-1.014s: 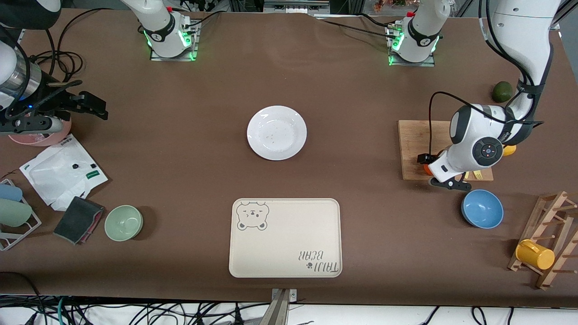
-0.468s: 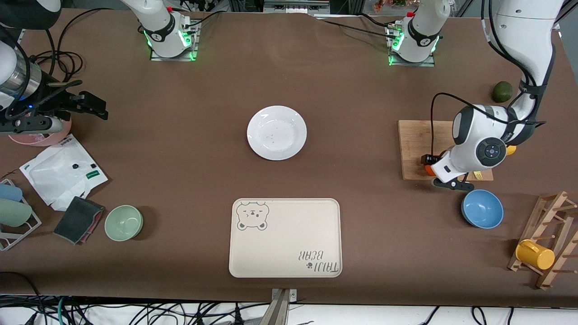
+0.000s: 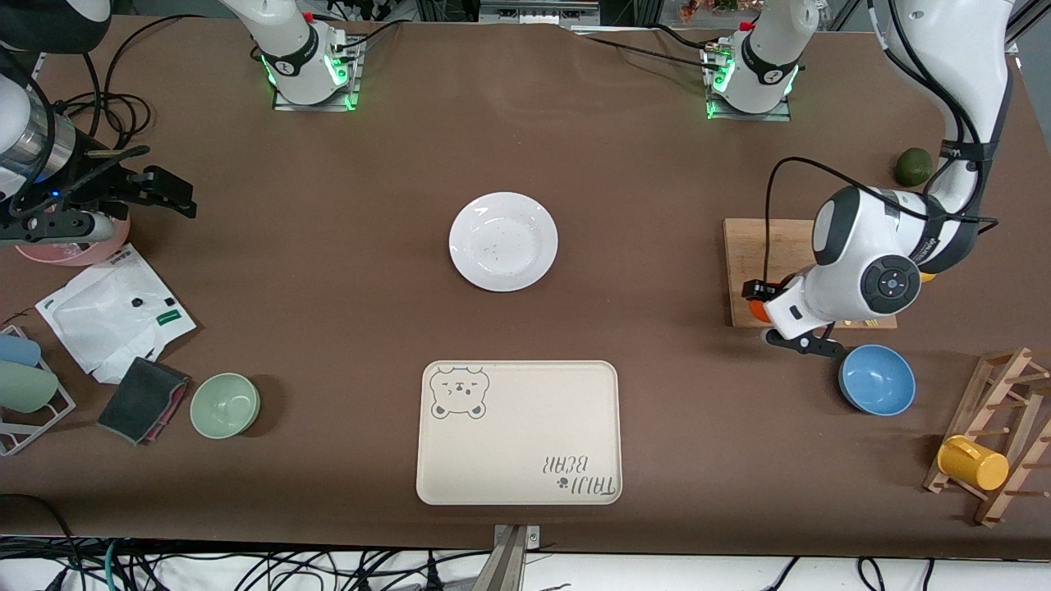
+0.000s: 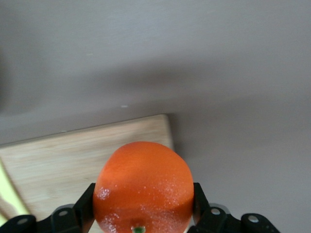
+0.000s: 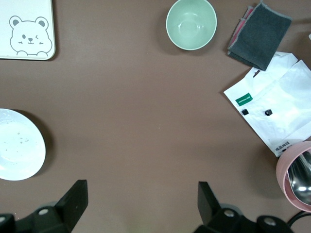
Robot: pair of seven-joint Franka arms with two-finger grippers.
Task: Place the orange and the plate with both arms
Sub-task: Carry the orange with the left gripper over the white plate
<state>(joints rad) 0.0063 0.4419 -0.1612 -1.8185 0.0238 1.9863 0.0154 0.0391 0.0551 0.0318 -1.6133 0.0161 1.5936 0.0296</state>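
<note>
Orange (image 4: 143, 187) sits pinched in the left gripper (image 3: 768, 314) over the cutting board's (image 3: 759, 246) corner, not yet delivered. Plate (image 3: 502, 241) lies untouched mid-table; the right gripper (image 5: 141, 204) waits, fingers spread, above the table's right-arm end.

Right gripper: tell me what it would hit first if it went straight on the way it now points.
The right gripper points down with open fingers. Straight on, it would probably meet bare table first. The plate, green bowl and white pouch all lie off that line, though depth is unclear.
</note>
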